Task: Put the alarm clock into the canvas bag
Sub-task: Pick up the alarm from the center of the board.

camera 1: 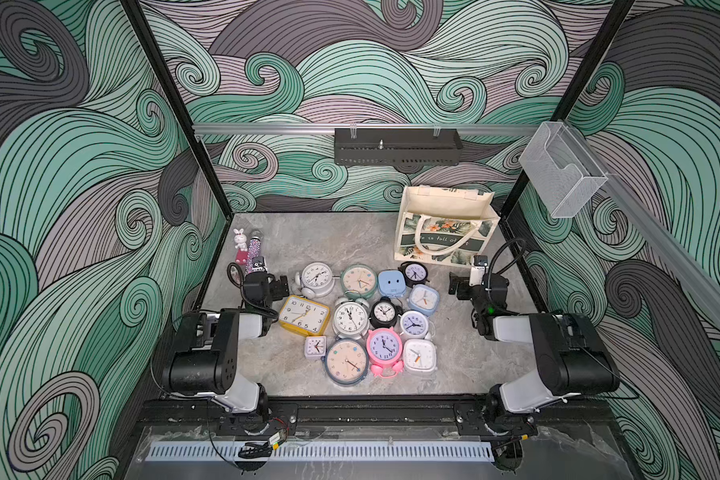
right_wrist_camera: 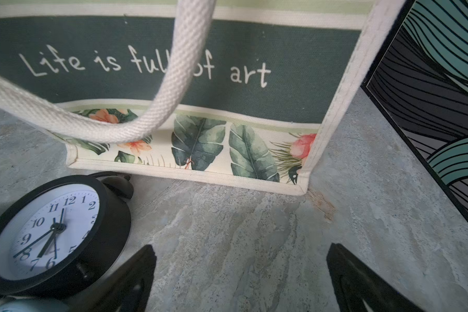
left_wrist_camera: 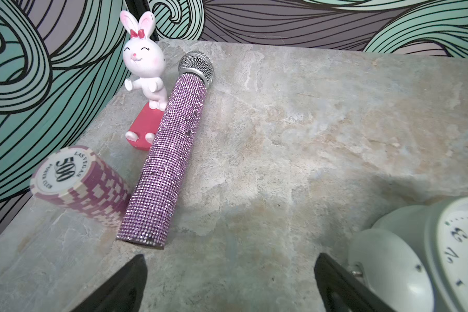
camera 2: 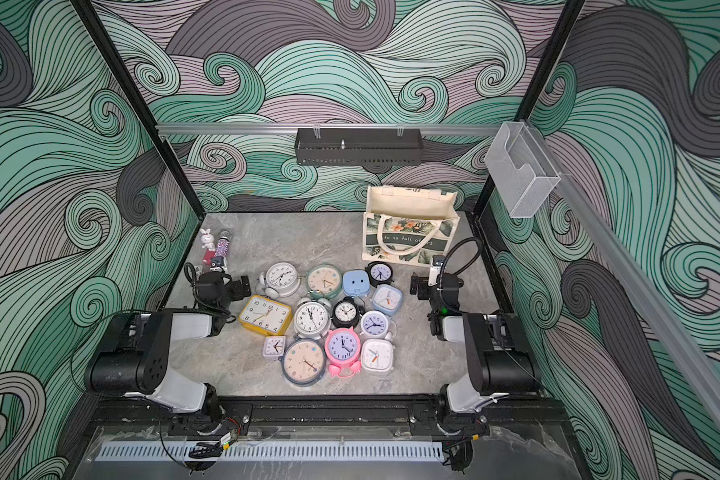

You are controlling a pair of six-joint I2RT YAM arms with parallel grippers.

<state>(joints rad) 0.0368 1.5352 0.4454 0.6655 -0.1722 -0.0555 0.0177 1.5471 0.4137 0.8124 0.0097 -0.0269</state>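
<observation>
Several alarm clocks lie in a cluster mid-table, among them a yellow rectangular one (camera 1: 304, 316), a pink one (camera 1: 384, 347) and a small black one (camera 1: 415, 273) (right_wrist_camera: 49, 235) nearest the bag. The canvas bag (camera 1: 445, 224) (camera 2: 408, 232) (right_wrist_camera: 173, 54) stands upright and open-topped at the back right. My left gripper (camera 1: 281, 286) (left_wrist_camera: 230, 259) hovers open at the cluster's left edge, beside a white twin-bell clock (camera 1: 317, 278) (left_wrist_camera: 457, 256). Between the black clock and the bag's front corner, my right gripper (camera 1: 456, 284) (right_wrist_camera: 241, 248) is open. Both hold nothing.
A rhinestone microphone (left_wrist_camera: 170, 151), a bunny figurine (left_wrist_camera: 143, 62) and a stack of poker chips (left_wrist_camera: 76, 181) lie along the left wall. A black tray (camera 1: 398, 147) hangs on the back rail, and a clear holder (camera 1: 562, 170) on the right rail.
</observation>
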